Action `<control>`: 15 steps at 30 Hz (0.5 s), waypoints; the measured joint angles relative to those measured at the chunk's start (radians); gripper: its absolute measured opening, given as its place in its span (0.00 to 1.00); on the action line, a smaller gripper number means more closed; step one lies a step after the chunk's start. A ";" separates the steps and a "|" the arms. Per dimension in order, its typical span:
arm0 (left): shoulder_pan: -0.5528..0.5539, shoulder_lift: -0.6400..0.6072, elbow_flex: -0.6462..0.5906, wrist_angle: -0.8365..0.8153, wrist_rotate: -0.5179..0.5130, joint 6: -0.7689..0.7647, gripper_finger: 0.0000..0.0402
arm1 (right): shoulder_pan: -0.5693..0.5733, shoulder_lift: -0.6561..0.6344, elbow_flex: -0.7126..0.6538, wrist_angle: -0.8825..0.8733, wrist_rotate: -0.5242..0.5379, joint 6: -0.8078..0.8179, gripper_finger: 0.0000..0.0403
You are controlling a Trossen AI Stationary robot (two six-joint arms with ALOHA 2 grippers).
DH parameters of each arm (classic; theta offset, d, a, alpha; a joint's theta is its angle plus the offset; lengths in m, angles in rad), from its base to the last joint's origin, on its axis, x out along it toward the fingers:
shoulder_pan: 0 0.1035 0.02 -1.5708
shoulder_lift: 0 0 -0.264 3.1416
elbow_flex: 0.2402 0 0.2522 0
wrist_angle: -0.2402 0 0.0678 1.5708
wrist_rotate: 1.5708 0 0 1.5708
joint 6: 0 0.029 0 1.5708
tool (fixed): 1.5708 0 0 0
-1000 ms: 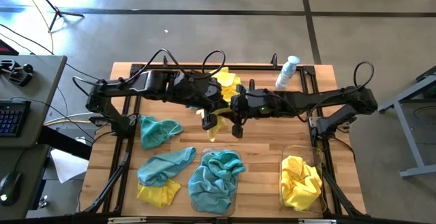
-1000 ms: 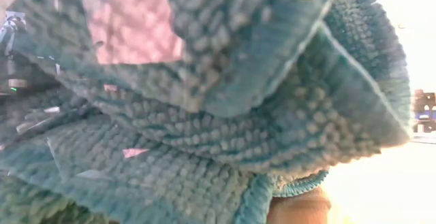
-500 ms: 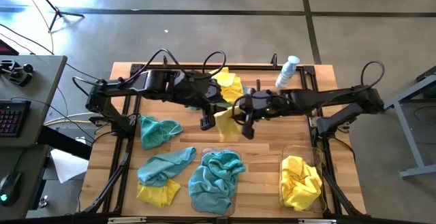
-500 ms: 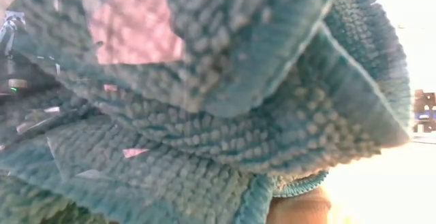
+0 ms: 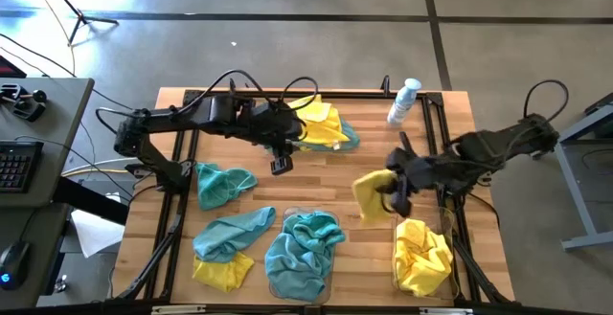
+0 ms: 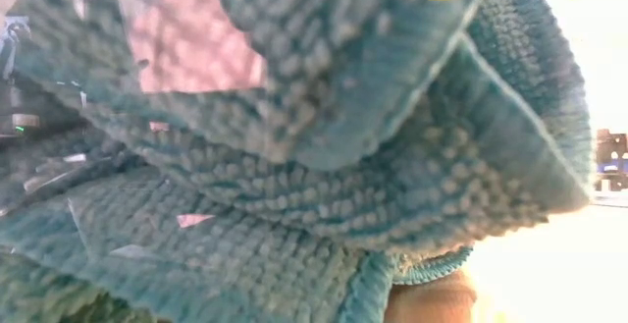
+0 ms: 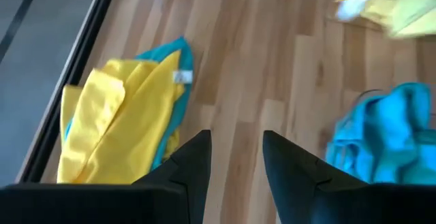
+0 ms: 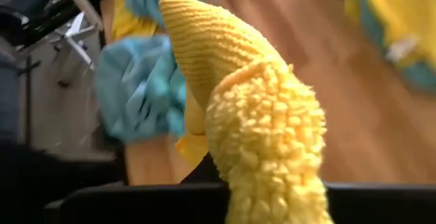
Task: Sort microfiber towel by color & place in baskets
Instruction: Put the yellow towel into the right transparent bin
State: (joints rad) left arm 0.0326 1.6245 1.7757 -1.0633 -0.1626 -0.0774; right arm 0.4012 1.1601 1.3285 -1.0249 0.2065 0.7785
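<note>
Yellow towel (image 5: 369, 193); teal towel (image 5: 305, 248); white-blue spray bottle (image 5: 403, 101); wood-grain table (image 5: 374, 248).

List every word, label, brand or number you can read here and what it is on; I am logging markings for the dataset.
No text can be read in any view.
White and blue spray bottle at the far edge of the wooden table: any label is too small to read.
Small white sewn tag on the yellow microfiber towel over a teal one: blurred, unreadable.
Dark computer keyboard on the side desk: keys too small to read.

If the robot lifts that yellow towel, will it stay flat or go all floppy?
Probably floppy: the yellow towel droops in folds from the right gripper. Likely light and soft, given its fluffy loops, and it probably won't slip easily.
</note>
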 joint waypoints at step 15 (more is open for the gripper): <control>0.066 -0.209 -0.392 0.195 0.023 -0.157 0.30 | 0.420 -0.043 0.000 -0.404 -0.154 0.702 0.00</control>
State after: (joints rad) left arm 0.0990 1.4151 1.3840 -0.8686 -0.1394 -0.2348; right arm 0.8208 1.1167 1.3283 -1.4291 0.0522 1.4803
